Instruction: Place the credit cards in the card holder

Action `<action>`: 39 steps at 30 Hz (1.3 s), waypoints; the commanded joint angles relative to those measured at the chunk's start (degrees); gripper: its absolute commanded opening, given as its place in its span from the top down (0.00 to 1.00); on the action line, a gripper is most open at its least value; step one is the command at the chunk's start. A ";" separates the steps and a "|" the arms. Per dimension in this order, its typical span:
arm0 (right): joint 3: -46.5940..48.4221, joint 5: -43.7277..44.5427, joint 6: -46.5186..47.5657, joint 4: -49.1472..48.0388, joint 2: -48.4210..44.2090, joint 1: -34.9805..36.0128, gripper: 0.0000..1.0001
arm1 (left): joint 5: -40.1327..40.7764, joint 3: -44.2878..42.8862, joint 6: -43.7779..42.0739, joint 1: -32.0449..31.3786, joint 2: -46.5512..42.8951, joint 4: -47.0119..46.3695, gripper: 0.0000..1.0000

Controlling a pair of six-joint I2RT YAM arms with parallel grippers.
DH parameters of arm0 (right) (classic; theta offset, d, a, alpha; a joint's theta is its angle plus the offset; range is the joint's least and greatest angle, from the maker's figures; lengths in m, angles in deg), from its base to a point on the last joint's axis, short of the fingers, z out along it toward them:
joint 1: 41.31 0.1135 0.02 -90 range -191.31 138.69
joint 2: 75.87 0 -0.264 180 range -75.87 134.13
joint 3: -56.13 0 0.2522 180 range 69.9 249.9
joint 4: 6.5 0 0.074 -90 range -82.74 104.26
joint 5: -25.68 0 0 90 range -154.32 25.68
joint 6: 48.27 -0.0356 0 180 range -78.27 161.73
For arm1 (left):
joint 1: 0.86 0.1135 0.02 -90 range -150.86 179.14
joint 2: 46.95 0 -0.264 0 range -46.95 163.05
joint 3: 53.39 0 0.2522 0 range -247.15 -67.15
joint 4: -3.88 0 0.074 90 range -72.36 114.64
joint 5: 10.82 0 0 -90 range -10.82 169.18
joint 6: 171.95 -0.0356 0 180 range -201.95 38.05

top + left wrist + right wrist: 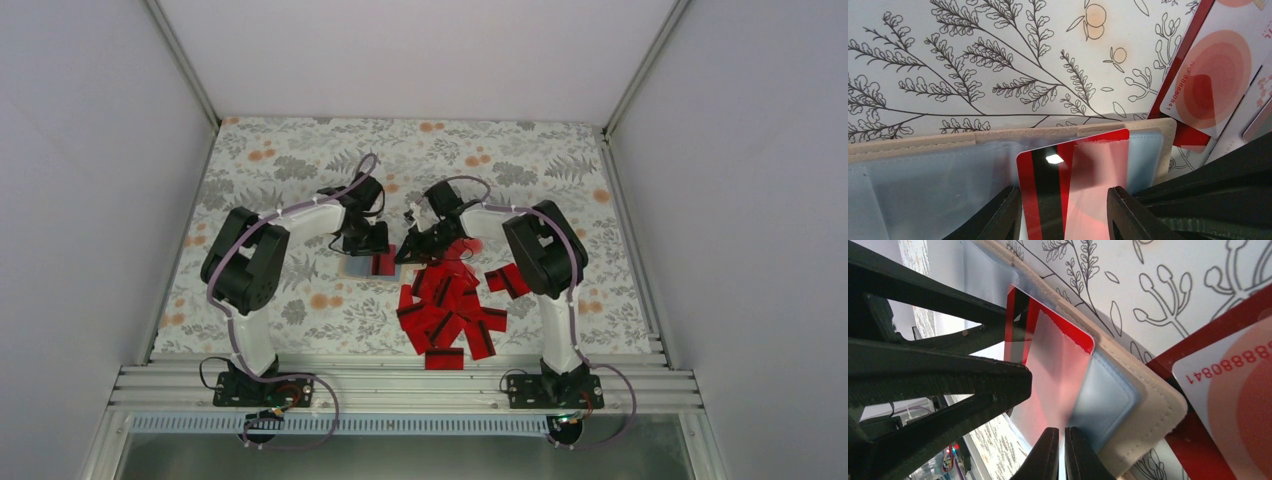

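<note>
1. At the near edge of the tabletop, both arm bases are bolted side by side. The left arm and the right arm reach away over the floral cloth.
2. Right of centre and toward the near edge, the credit cards lie in a loose, overlapping pile. They are red with black stripes. A few lie apart from the pile, just beside the right arm.
3. Near the tabletop's centre, just left of the pile's far end, the card holder lies flat and open. Its stitched beige border frames a clear pocket.
4. Left gripper: the jaws are part-open and opening, with the fingers at a red card, not gripping it. The card lies stripe-up over the holder with its far edge at the beige border. Translucent pocket film overlies part of its face.
5. Right gripper: the jaws are pressed together at the edge of the clear pocket, just beside that red card. Whether film is pinched between them cannot be determined.
6. Off the holder's right corner, a pale-faced card with a red disc and printed digits rests on another red card, just beside the holder.
7. Toward the far edge, the cloth shows grey leaf sprays and orange flower spots.
</note>
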 commanded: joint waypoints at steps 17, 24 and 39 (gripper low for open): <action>-0.85 6.84 1.92 2.71 6.51 -0.43 0.96 | -6.96 6.96 -4.85 6.59 -1.00 -2.85 0.30; -0.65 6.03 2.14 2.47 7.43 -0.43 0.96 | -12.42 10.38 -8.67 6.98 1.37 -8.85 0.28; 0.16 5.52 2.32 2.25 8.86 -0.39 0.96 | -25.20 13.77 -7.12 10.09 -0.12 -17.60 0.37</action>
